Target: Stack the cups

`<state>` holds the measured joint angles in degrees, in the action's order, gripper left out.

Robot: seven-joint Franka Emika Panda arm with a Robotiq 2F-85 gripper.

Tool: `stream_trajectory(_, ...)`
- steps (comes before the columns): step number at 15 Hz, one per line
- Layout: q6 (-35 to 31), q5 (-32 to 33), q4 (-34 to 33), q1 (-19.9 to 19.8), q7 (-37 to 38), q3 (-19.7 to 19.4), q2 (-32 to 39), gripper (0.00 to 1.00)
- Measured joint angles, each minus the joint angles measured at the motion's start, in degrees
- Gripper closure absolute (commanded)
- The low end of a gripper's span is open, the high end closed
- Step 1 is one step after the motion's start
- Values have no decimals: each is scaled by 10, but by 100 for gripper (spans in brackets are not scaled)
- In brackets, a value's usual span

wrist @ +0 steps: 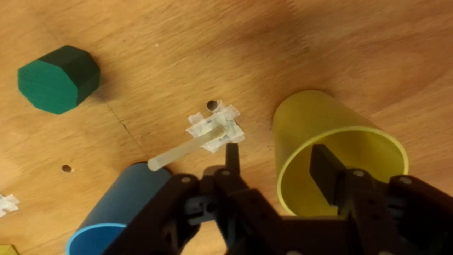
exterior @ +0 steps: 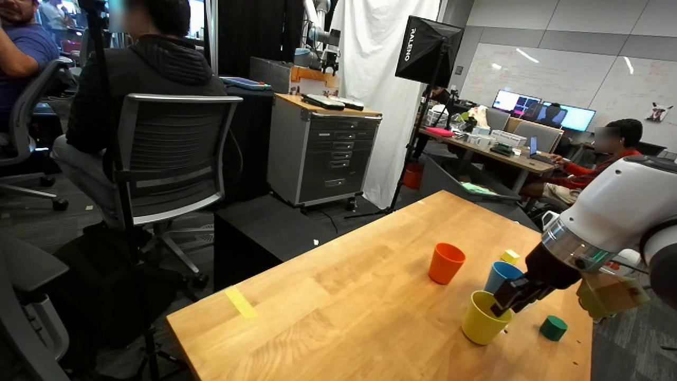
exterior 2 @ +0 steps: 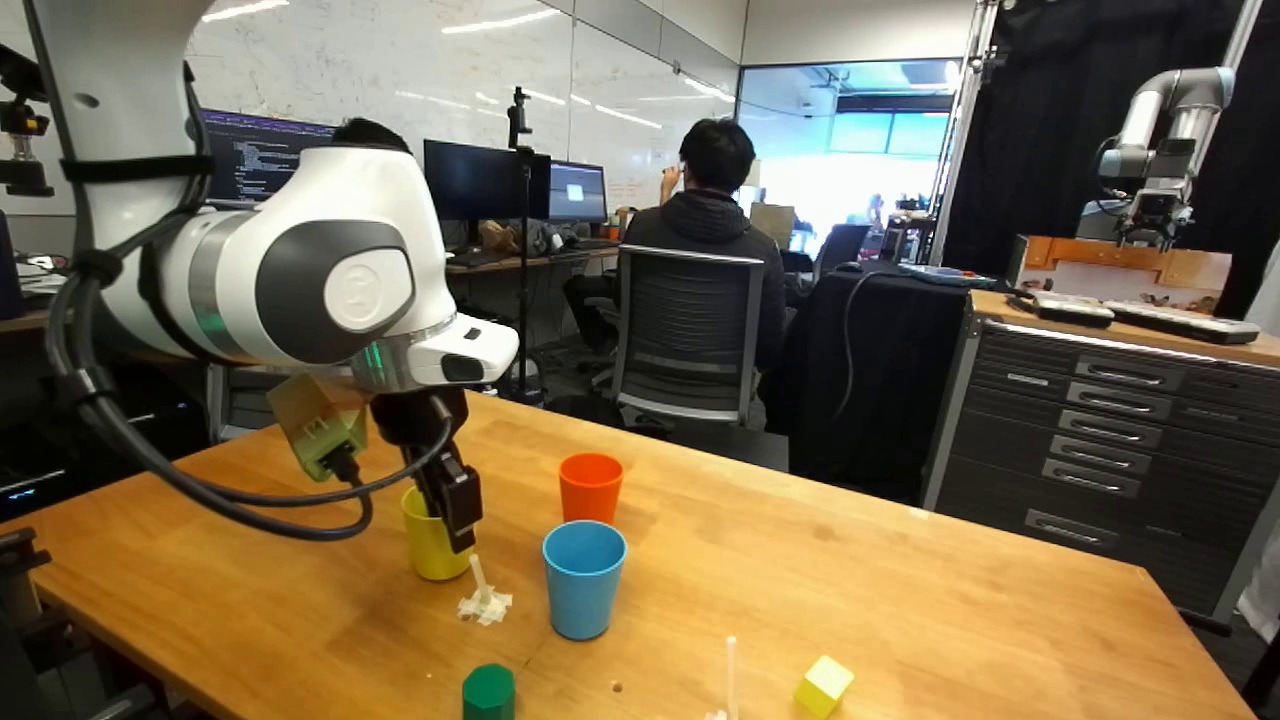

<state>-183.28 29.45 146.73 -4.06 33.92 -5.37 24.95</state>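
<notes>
Wrist view: gripper (wrist: 275, 150), jaws apart, straddles 1 side of the yellow cup (wrist: 308, 117) on the table (wrist: 152, 32). Grasping seems in hand; next likely calls for pinching that wall, then lifting.

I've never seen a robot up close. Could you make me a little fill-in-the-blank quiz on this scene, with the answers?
The red-orange cup and the blue cup stand with their open ends facing ____.
The gripper has one finger at the mouth of the ____ cup.
In all, the wooden table holds ____ cups.
Besides the yellow cube, the other small block is coloured ____.
Missing words: up; yellow; three; green.
</notes>
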Motion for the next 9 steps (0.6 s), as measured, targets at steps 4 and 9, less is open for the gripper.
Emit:
stream_trajectory(4,0,-9,-4,16,18,-10,3,96)
stream_trajectory(9,-2,-12,-11,66,43,-50,3,95)
